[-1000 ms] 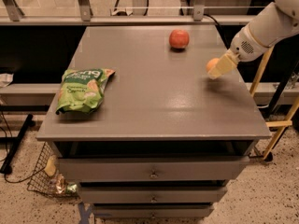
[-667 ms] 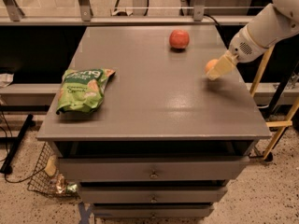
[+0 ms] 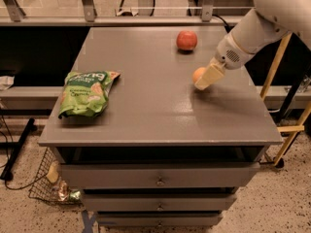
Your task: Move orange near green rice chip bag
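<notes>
the green rice chip bag lies flat on the near left of the bench. well apart, on the right side, the hand is at the orange, which peeks out against its left side; whether it grips the fruit i cannot tell. farther back sits a red fruit.

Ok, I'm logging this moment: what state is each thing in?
gripper: low over the table, right side, at the orange.
orange: partly hidden behind the gripper.
green rice chip bag: lying flat at left, apart.
red fruit: resting at the back.
drawers: shut.
</notes>
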### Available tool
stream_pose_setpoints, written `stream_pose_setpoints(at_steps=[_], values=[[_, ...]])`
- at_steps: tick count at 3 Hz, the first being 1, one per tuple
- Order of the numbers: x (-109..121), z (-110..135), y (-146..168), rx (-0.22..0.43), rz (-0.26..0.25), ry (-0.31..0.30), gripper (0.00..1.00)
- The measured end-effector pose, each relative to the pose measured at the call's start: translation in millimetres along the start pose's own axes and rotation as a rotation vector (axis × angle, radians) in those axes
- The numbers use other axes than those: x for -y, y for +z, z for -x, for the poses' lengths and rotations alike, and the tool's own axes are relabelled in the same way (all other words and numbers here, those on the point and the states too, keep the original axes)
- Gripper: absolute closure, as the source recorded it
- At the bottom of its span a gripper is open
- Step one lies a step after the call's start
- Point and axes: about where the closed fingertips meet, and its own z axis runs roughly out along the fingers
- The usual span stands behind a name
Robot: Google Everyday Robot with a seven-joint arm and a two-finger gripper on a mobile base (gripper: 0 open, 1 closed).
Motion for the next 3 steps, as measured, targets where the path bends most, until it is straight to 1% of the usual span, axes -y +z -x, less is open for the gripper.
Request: stream_pose_setpoints(at_steps=[1, 2, 3], values=[[-69.4, 48.3, 22.5, 0.034, 0.101, -0.190, 1.00], [-131.6, 94.2, 50.0, 0.069, 0.222, -0.354, 1.00], [-172.6, 132.5, 69.9, 0.096, 0.309, -0.484, 1.00]])
